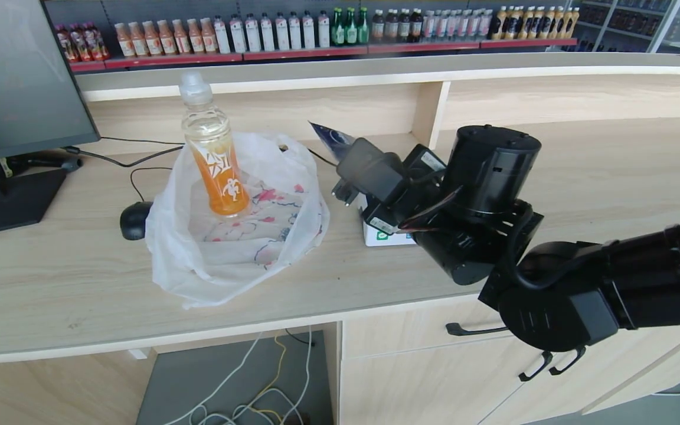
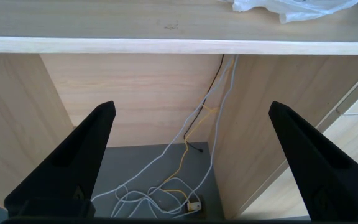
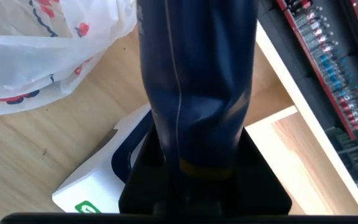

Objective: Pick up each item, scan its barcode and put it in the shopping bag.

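Observation:
A white plastic shopping bag (image 1: 239,236) lies open on the wooden counter, and an orange drink bottle (image 1: 213,153) stands upright inside it. Just right of the bag, above a white scanner box (image 1: 382,237), my right gripper (image 1: 349,154) is shut on a dark blue packet (image 1: 329,137). In the right wrist view the packet (image 3: 197,81) stands between the fingers (image 3: 263,168), with the scanner box (image 3: 101,186) and bag (image 3: 42,56) beside it. My left gripper (image 2: 191,109) hangs open with nothing in it in front of the counter's front edge; a corner of the bag (image 2: 291,9) shows above.
A monitor (image 1: 15,77) on its stand and a black mouse (image 1: 135,219) sit left of the bag. A raised shelf runs along the counter's back, with a divider (image 1: 431,112). Cables (image 2: 179,186) lie under the counter; drawers (image 1: 434,366) sit at the right.

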Robot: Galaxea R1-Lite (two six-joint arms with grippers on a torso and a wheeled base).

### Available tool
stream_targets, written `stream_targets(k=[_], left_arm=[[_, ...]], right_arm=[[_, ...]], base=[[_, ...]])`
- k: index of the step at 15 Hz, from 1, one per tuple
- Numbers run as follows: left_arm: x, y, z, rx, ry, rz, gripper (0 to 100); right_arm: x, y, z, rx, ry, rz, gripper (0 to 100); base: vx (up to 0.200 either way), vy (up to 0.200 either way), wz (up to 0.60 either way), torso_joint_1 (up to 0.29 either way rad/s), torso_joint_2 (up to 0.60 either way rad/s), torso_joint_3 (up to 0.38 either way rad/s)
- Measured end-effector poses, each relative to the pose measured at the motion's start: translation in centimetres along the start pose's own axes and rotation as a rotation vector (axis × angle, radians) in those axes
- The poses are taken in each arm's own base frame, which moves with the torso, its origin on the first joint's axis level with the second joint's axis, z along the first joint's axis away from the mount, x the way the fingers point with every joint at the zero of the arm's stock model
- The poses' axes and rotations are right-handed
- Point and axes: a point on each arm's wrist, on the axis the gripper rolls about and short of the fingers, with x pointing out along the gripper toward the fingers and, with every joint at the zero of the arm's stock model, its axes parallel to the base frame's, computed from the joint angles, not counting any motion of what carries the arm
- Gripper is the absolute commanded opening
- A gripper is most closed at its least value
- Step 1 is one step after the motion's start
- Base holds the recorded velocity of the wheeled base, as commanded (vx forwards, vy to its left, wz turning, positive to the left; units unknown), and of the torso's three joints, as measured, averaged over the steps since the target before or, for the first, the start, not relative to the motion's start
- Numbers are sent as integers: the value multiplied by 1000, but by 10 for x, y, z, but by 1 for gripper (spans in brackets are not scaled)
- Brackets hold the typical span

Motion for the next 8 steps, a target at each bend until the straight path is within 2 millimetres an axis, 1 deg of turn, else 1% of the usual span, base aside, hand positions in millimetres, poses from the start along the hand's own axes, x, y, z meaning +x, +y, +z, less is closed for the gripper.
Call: stream_targets(k=[4,8], left_arm=[[0,0,0,0,0,0,100],[0,0,0,0,0,0,100]], right_arm=[[9,-10,5,-39,-11,-45,0],[15,-17,0,-111,4,-74,0]], base=[[0,0,0,0,0,0],[0,0,0,0,0,0]])
